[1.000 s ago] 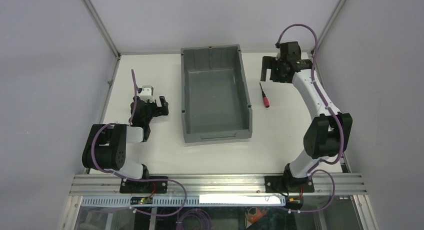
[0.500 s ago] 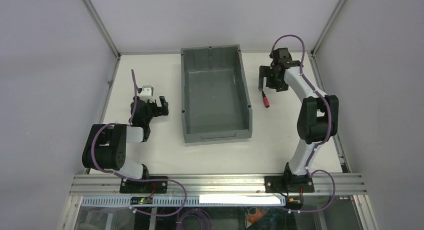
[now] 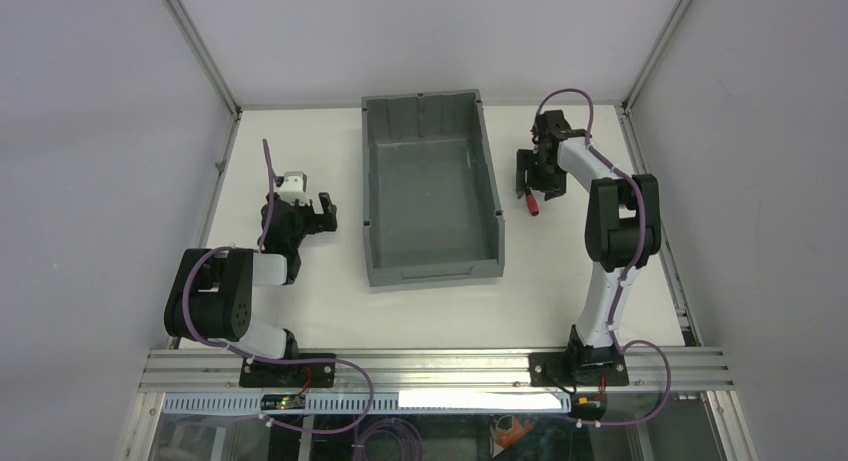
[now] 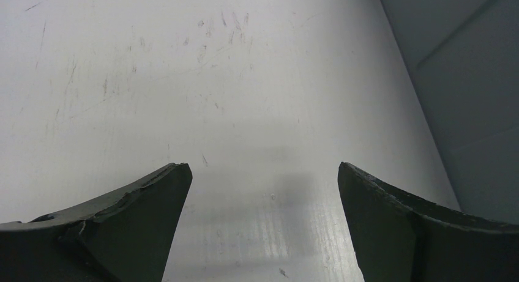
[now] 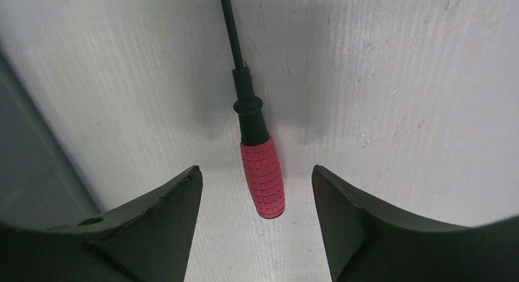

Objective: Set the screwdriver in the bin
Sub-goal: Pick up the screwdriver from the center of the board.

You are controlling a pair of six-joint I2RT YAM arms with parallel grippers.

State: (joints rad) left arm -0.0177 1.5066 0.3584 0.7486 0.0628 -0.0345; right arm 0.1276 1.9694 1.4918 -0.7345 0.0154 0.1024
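The red-handled screwdriver (image 3: 533, 207) (thin black shaft) lies flat just right of the tall-walled grey bin (image 3: 430, 273).

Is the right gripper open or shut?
Open: the right gripper straddles the screwdriver handle, with gaps on either side.

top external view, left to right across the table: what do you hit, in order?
left end effector → bin → screwdriver. The right end effector is open and overlaps the screwdriver, so it gets no separate place in the order.
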